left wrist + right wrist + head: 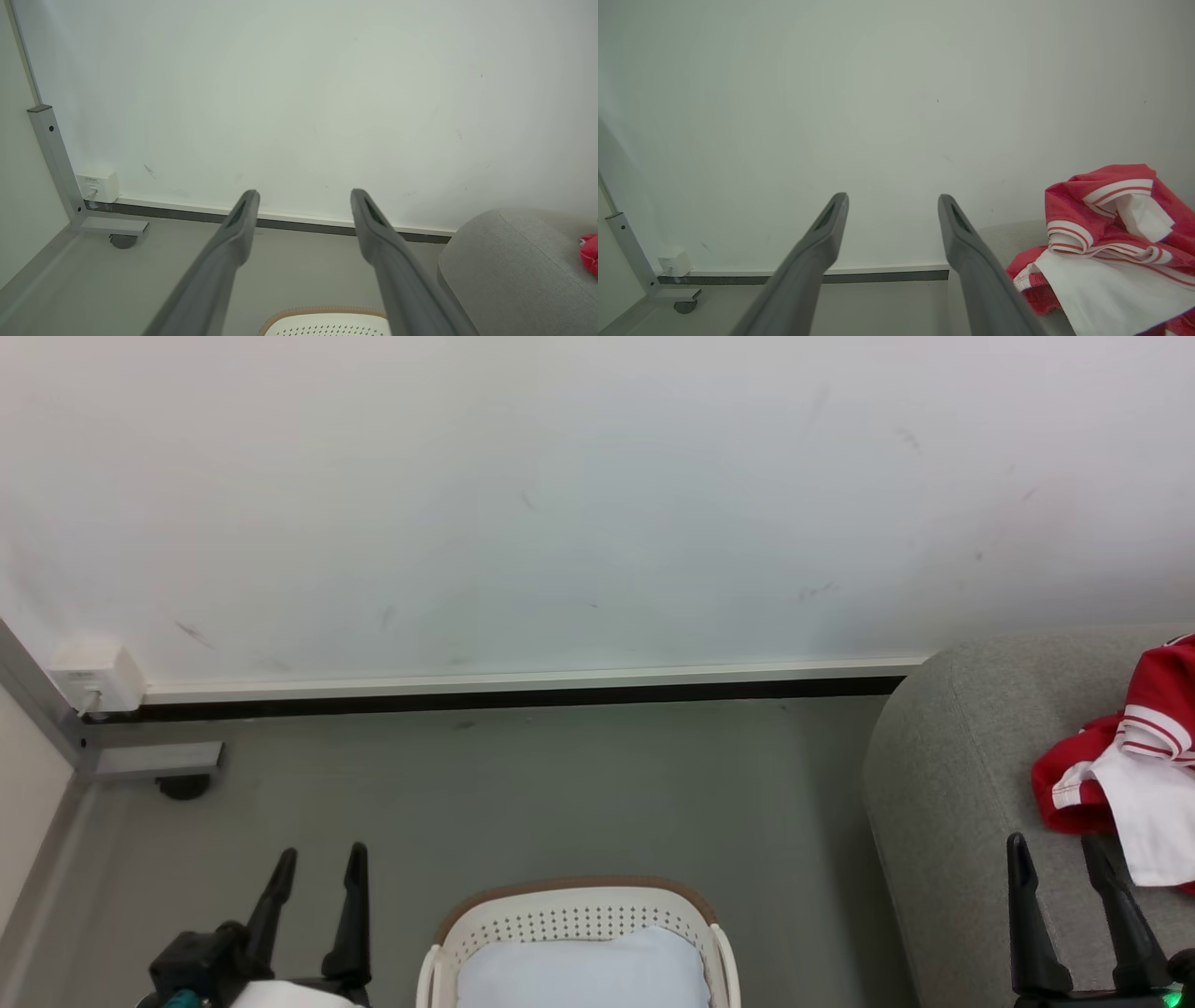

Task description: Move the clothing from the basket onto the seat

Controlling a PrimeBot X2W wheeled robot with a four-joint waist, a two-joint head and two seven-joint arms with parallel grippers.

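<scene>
While crumpled, red clothing [1134, 765] with white trim lies on the seat [952, 784].

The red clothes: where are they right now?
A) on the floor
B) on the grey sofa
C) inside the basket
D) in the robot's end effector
B: the red clothes lie bunched up on the grey sofa, while the basket holds a white cloth.

Clothing [1134, 775] cut by right edge; basket [579, 919] by bottom.
</scene>
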